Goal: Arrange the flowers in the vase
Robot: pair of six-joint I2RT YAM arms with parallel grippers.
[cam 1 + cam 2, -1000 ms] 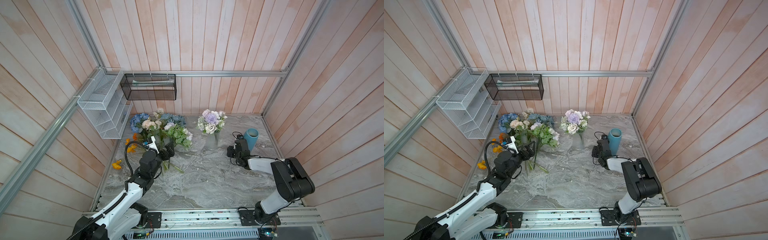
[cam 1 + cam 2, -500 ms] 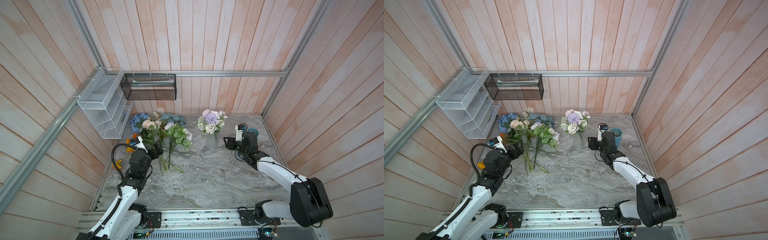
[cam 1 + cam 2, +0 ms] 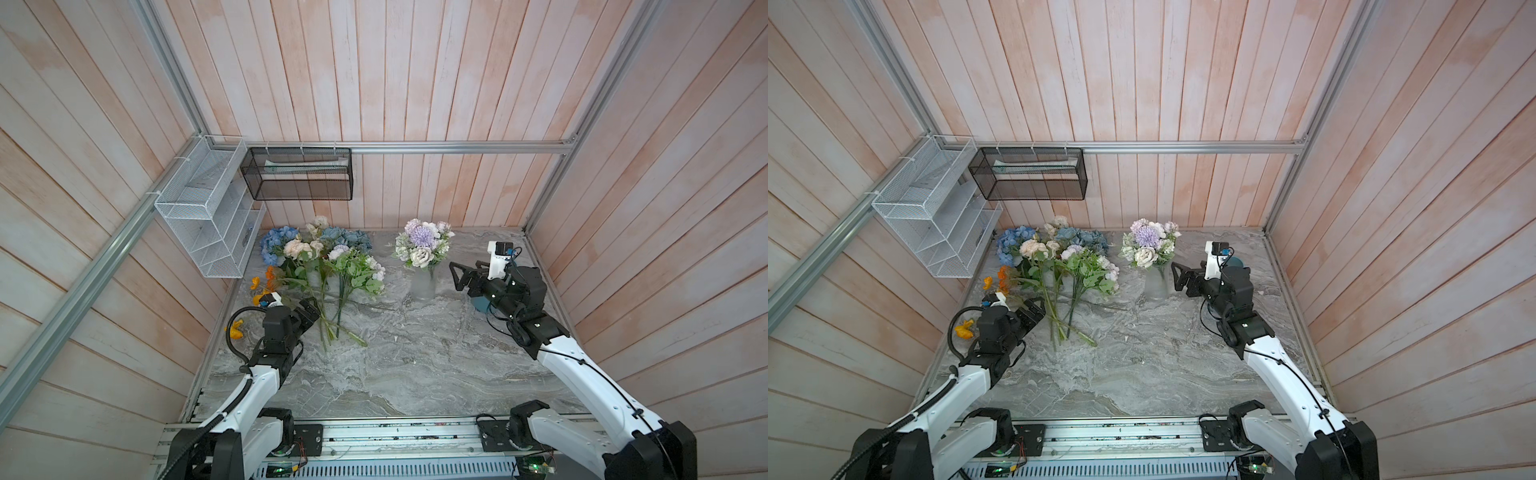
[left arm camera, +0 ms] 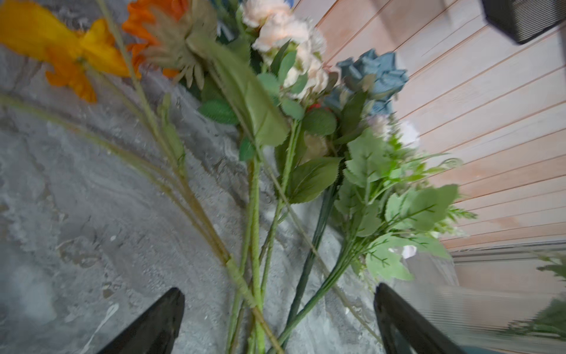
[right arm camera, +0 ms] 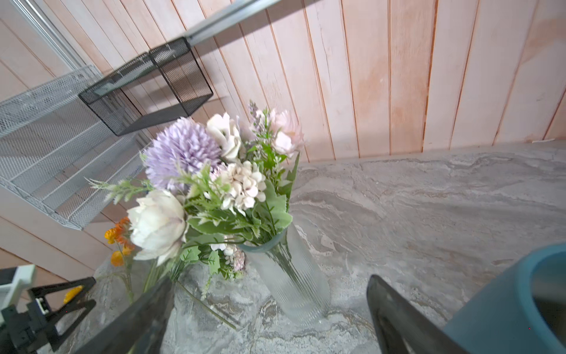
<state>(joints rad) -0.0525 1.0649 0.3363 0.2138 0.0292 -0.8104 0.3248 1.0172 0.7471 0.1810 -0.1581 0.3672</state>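
Loose flowers (image 3: pixel 320 266) (image 3: pixel 1054 266) lie in a heap at the table's back left, stems fanning toward the front. My left gripper (image 3: pixel 309 311) (image 3: pixel 1034 313) (image 4: pixel 278 291) hangs open over the stem ends (image 4: pixel 254 275), gripping none. A clear ribbed glass vase (image 3: pixel 423 284) (image 3: pixel 1156 284) (image 5: pixel 291 275) holds a lilac-and-white bouquet (image 5: pixel 208 177). My right gripper (image 3: pixel 456 276) (image 3: pixel 1177 276) (image 5: pixel 269 280) is open and empty just right of it. A teal vase (image 5: pixel 505 306) (image 3: pixel 1237 262) stands behind that gripper, mostly hidden in both top views.
A white wire rack (image 3: pixel 208 232) and a black mesh basket (image 3: pixel 299 178) hang on the walls above the back left corner. One orange flower (image 3: pixel 235 330) lies alone at the table's left edge. The arms' base rail (image 3: pixel 374 436) runs along the front.
My right gripper has risen from beside the teal vase, swung toward the glass vase and opened wide. My left gripper has drawn back from the flower heap to the stem ends.
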